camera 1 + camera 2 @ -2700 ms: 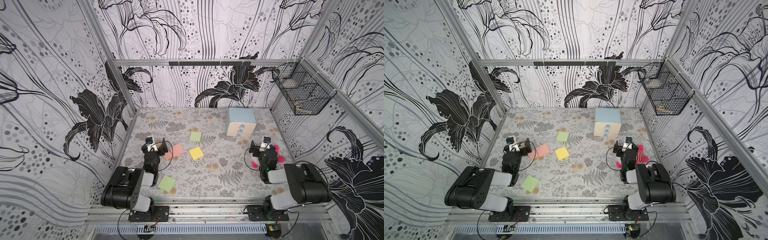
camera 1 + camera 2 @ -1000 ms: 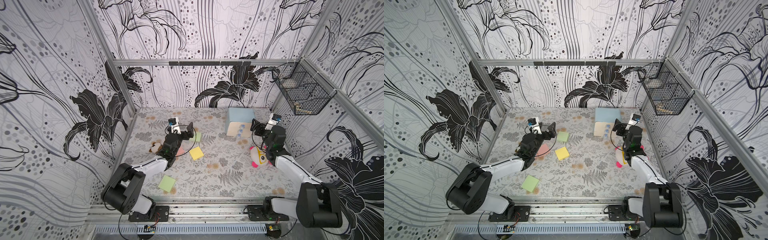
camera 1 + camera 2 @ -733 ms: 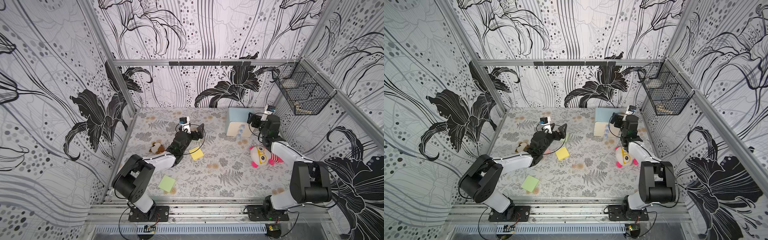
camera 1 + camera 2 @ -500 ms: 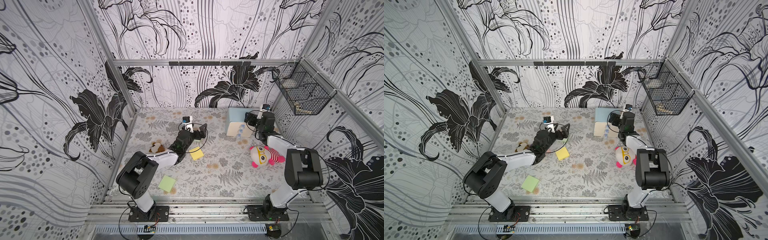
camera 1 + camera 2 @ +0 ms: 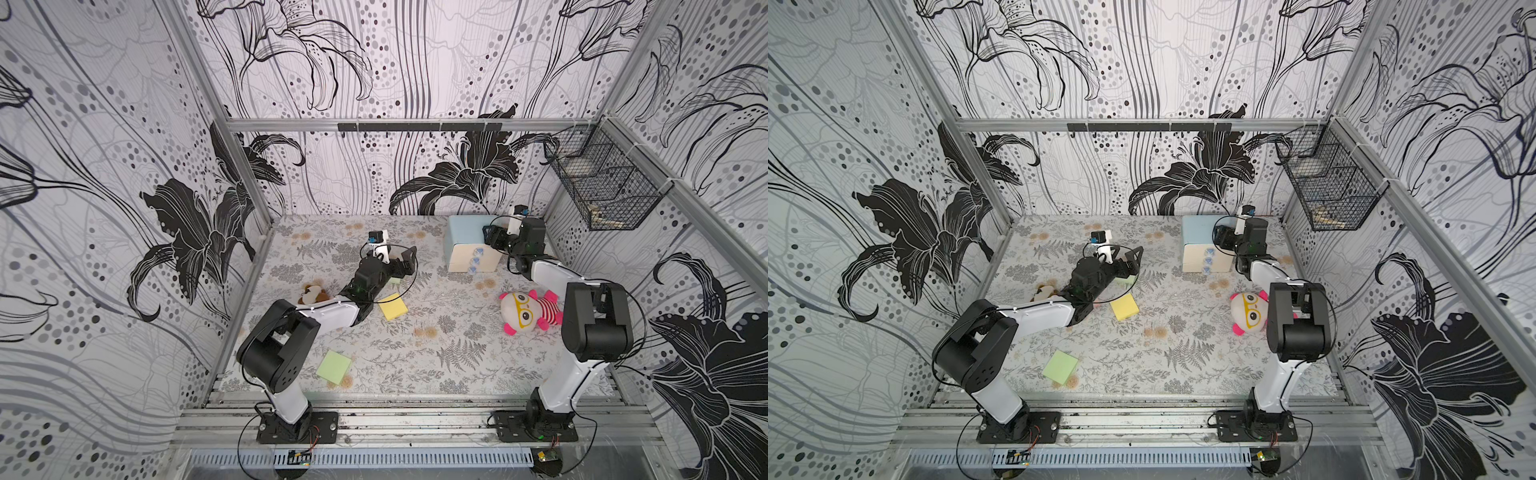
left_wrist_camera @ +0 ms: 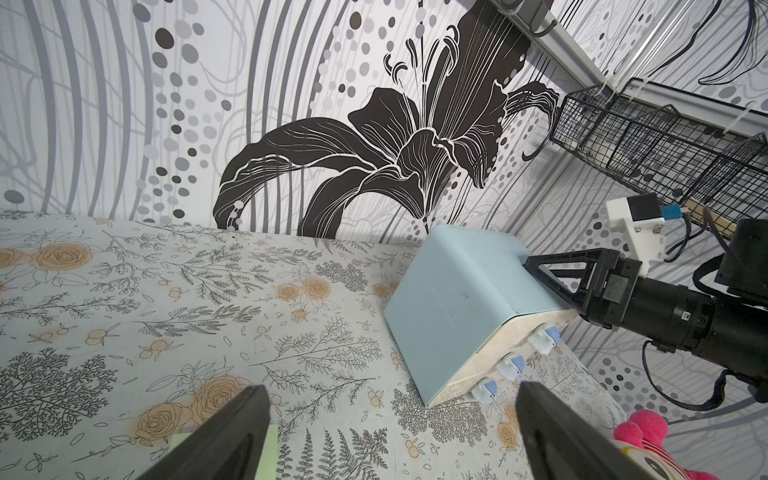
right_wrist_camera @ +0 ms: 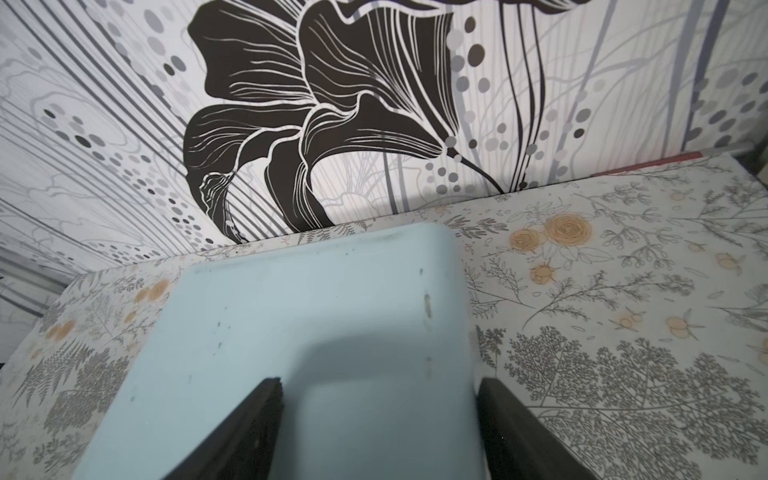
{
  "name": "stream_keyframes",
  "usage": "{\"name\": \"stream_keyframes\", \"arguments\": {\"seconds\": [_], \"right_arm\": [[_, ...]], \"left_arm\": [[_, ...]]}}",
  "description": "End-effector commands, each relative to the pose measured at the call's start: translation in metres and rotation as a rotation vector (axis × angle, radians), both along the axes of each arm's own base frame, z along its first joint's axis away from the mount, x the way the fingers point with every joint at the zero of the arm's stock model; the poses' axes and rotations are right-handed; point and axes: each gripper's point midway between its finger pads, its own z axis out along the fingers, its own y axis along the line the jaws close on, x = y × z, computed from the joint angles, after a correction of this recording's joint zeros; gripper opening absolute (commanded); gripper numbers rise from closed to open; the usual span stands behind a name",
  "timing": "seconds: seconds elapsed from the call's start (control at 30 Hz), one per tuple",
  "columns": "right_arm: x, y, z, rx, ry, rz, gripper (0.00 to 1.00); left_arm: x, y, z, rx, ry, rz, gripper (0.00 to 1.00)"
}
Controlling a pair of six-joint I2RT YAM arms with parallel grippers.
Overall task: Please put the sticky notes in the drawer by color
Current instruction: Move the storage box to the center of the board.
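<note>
Nothing is sorted yet. All three fronts of the drawer [image 5: 465, 232] look shut, and I see no note inside. The yellow sticky note [image 5: 392, 306] and a green sticky note [image 5: 334, 367] lie flat on the table [image 5: 415, 374]. A second green note [image 6: 270, 440] is just under my left gripper [image 6: 390, 388], whose jaws are wide and empty. I can't see a pink note.

My right gripper [image 7: 378, 384] is over the drawer's blue top, jaws apart, clamping nothing I can see. The drawer stands upright at back right, front facing my bases. It's near-cube with no real long axis, and its knobs [image 5: 475, 261] are stacked vertically.
</note>
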Motion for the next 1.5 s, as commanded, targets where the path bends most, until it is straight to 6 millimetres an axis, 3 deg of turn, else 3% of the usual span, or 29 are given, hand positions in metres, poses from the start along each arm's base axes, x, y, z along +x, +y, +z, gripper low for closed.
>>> {"name": "stream_keyframes", "arguments": {"seconds": [0.0,0.23,0.4,0.57,0.7,0.97,1.1,1.27,1.37,1.47], "right_arm": [[-0.01,0.037,-0.017,0.015,0.068,0.135,0.78],[-0.01,0.08,-0.026,0.002,0.097,0.14,0.78],[-0.017,0.107,-0.032,-0.014,0.115,0.033,0.74],[-0.023,0.154,-0.034,-0.005,0.106,0.107,0.75],[-0.02,0.172,-0.037,0.02,0.117,0.18,0.75],[-0.018,0.186,-0.015,-0.007,0.104,0.267,0.72],[-0.026,0.178,0.023,-0.051,0.03,0.264,0.77],[-0.05,0.167,0.057,-0.056,-0.049,0.255,0.91],[-0.074,0.163,0.058,-0.02,-0.065,0.273,0.93],[-0.097,0.165,0.048,0.039,-0.053,0.316,0.91]], "left_arm": [[-0.004,-0.002,0.011,-0.015,-0.01,-0.01,0.97],[-0.006,0.0,0.008,-0.018,0.035,-0.01,0.97],[-0.007,0.0,0.003,-0.038,0.094,-0.005,0.98],[-0.01,0.001,0.001,-0.078,0.098,-0.004,0.97],[-0.01,0.003,-0.001,-0.074,0.101,0.007,0.98],[-0.007,0.013,0.0,-0.115,0.1,0.055,0.98],[0.003,0.019,0.006,-0.189,0.122,0.09,0.98],[0.04,0.019,-0.007,-0.207,0.302,0.115,0.97],[0.05,0.015,-0.007,-0.187,0.32,0.114,0.99],[0.06,0.009,-0.009,-0.179,0.352,0.099,0.91]]}}
